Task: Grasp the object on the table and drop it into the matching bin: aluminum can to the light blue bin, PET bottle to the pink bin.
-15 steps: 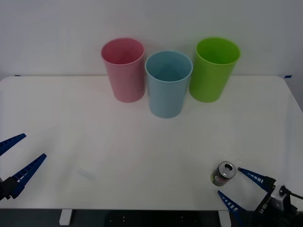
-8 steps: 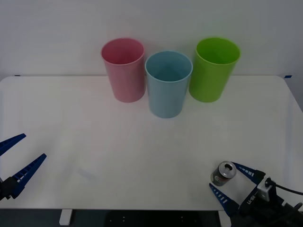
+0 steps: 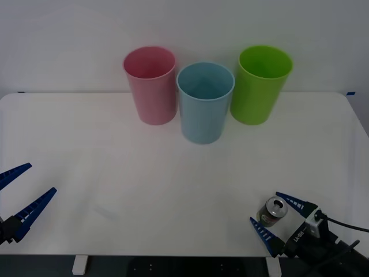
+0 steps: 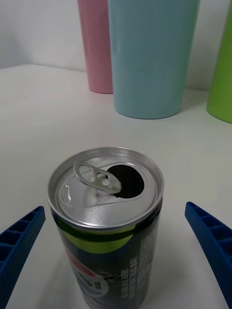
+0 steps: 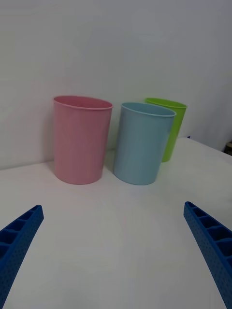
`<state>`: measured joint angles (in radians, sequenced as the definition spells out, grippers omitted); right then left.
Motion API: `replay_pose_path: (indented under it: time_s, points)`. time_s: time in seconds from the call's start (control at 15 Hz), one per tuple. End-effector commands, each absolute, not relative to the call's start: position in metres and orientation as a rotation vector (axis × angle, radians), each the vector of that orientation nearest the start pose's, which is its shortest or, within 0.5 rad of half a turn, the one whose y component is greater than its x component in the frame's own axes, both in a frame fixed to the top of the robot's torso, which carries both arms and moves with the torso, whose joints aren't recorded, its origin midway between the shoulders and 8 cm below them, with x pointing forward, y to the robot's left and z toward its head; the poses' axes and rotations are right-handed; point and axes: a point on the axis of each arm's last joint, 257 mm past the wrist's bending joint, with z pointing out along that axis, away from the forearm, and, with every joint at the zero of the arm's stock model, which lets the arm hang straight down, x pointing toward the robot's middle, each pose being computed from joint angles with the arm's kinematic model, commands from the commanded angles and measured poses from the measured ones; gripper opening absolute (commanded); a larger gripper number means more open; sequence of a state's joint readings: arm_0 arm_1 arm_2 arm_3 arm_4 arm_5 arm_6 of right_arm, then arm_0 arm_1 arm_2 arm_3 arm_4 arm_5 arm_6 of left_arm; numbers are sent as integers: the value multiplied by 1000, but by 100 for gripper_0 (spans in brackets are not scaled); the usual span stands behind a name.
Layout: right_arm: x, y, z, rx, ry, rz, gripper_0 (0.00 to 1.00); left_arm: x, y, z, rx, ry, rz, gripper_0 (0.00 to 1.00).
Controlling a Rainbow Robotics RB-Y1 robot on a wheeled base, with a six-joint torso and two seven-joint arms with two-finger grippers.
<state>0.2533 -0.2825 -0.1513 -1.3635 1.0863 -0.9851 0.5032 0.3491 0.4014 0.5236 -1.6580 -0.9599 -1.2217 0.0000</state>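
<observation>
Front view: aluminum can (image 3: 272,212) upright between spread right hand (image 3: 278,217) fingers.

One aluminum can (image 3: 272,211). Three bins: one pink bin (image 3: 150,85), one light blue bin (image 3: 204,102), one lime green bin (image 3: 260,84). One white tabletop (image 3: 104,150). Two blue-fingered grippers: left gripper (image 3: 24,193), right gripper (image 3: 273,216).

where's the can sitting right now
In the front view the aluminum can stands upright near the table's front right edge, between the open fingers of the right claw, well in front of the lime green bin.
</observation>
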Motion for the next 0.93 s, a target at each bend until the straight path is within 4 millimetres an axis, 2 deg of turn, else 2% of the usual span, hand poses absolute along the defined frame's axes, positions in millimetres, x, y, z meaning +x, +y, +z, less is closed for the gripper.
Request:
replay_pose_path:
  time_s: [0.07,0.2,0.27,0.33,0.93]
  points:
    - [373,-220,-332,-641,1565,427,100,342,330,-169,465,1441,-567,100]
    - [373,-220,-333,-639,1565,427,100,342,330,-169,465,1441,-567,100]
    - [374,-220,-333,-639,1567,425,54,342,330,-169,465,1441,-567,100]
    - [374,-220,-334,-636,1570,422,1,342,330,-169,465,1441,-567,100]
    - [375,-219,-333,-634,1567,428,0,342,330,-169,465,1441,-567,100]
